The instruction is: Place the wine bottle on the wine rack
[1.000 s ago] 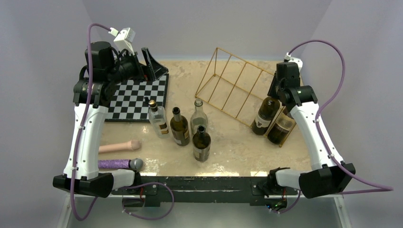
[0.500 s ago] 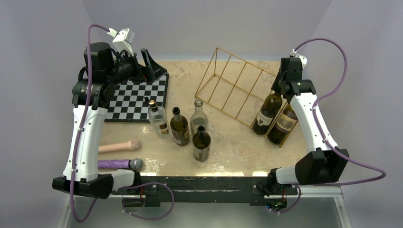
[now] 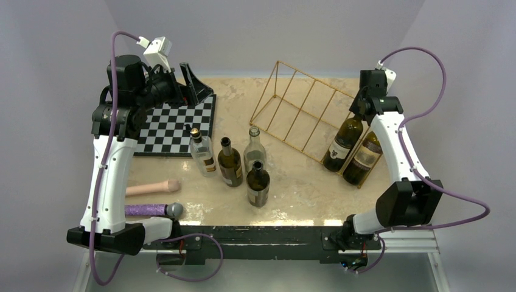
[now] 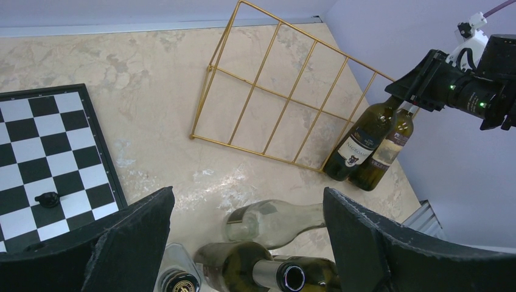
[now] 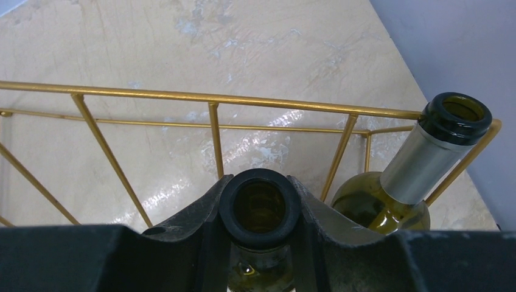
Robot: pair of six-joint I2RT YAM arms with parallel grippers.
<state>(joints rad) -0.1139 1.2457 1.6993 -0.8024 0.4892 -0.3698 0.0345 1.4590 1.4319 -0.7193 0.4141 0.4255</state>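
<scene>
Marble-look table [image 3: 304, 188]: gold wine rack [image 3: 300, 109], chessboard [image 3: 176, 125], four upright bottles [image 3: 230, 165], pink handle [image 3: 152, 188], purple handle [image 3: 146, 210].

Beige marbled table top [image 3: 304, 182], glossy, with soft overhead light reflected just beneath the jaws of the right gripper [image 5: 258, 210]. Plain lavender walls [image 3: 261, 30] enclose it: one far beyond the jaws of the left gripper [image 4: 246, 204], one close on the right of the right jaws. A dark rail [image 3: 255, 234] edges the table at the arms' bases.

Left end effector [image 4: 249, 213] fingers spread wide above a clear bottle [image 4: 274, 219], a green open bottle [image 4: 243, 267] and a capped bottle [image 4: 178, 281]. Gold wine rack [image 4: 286, 91] on the marble counter [image 4: 152, 79]. Right end effector [image 4: 404, 91] grips the neck of a tilted wine bottle [image 4: 359, 146] at the rack's right end (second bottle [image 4: 380, 161] just beside). Chessboard [image 4: 42, 152] on the left, one black piece [image 4: 47, 198] on it.
</scene>
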